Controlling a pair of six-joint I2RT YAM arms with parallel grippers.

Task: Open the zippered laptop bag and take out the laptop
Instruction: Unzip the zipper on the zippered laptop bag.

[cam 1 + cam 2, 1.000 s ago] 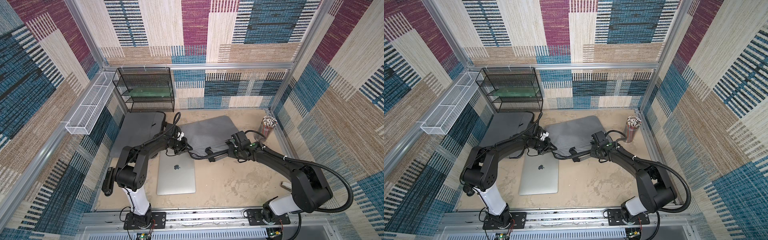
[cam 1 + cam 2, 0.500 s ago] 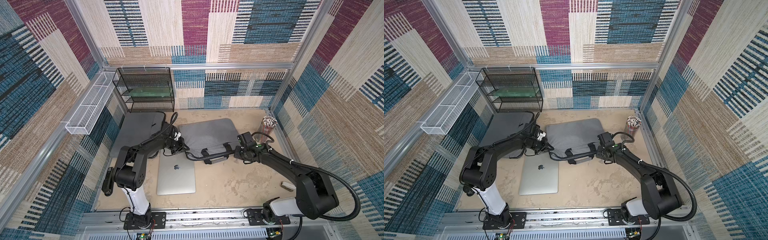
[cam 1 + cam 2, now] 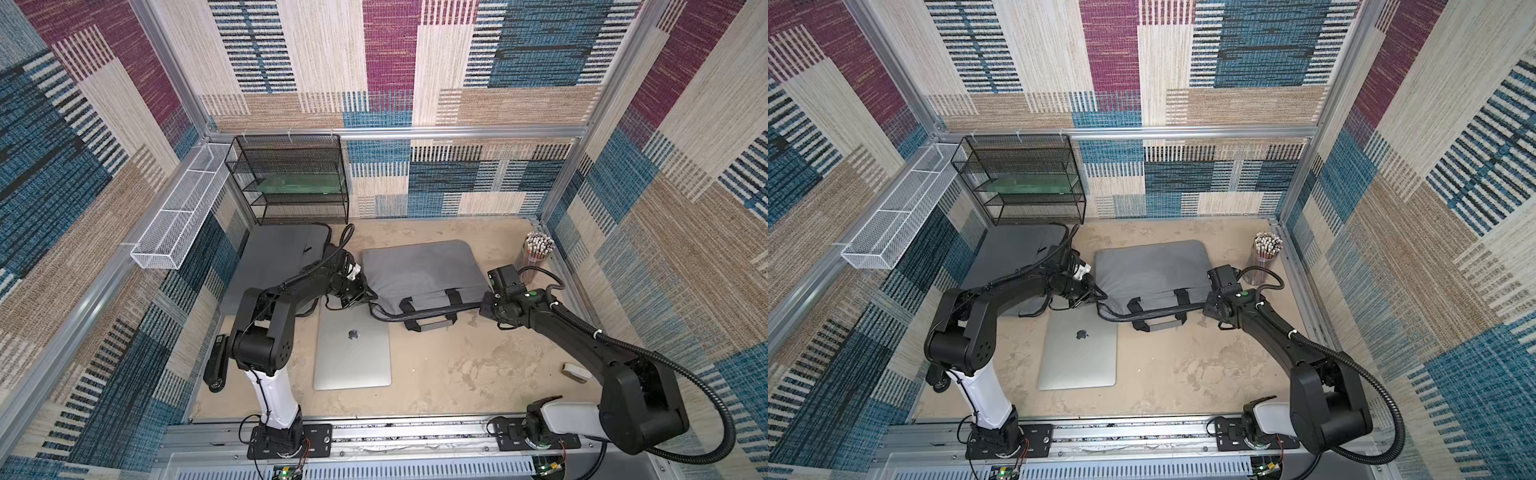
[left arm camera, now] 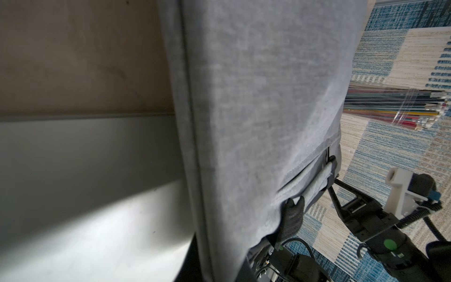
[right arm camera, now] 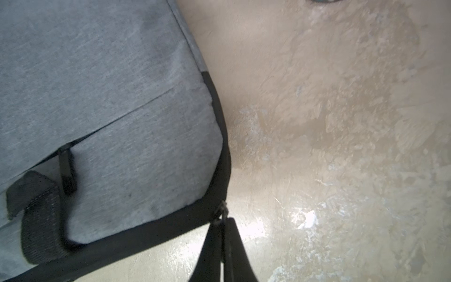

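Note:
The grey laptop bag (image 3: 419, 268) (image 3: 1150, 266) lies flat mid-table, its black handles (image 3: 430, 322) toward the front. My right gripper (image 3: 483, 305) (image 3: 1204, 309) is at the bag's front right corner. In the right wrist view this gripper (image 5: 223, 221) is shut on the zipper pull (image 5: 220, 211) on the black zipper band. My left gripper (image 3: 369, 296) (image 3: 1100, 296) is at the front left corner. The bag's fabric (image 4: 256, 97) hides its jaws in the left wrist view. A silver laptop (image 3: 353, 353) (image 3: 1077, 353) lies closed on the table in front of the bag.
A dark grey sleeve (image 3: 278, 257) lies at the back left under the left arm. Behind it stands a black mesh rack (image 3: 291, 178), and a white wire basket (image 3: 178, 220) hangs on the left wall. A pencil cup (image 3: 536, 253) stands back right. A small white object (image 3: 577, 372) lies front right.
My right gripper has moved right along the bag's front edge with the zipper pull. The bag has swung from tilted to nearly square. The left gripper has stayed at the left corner.

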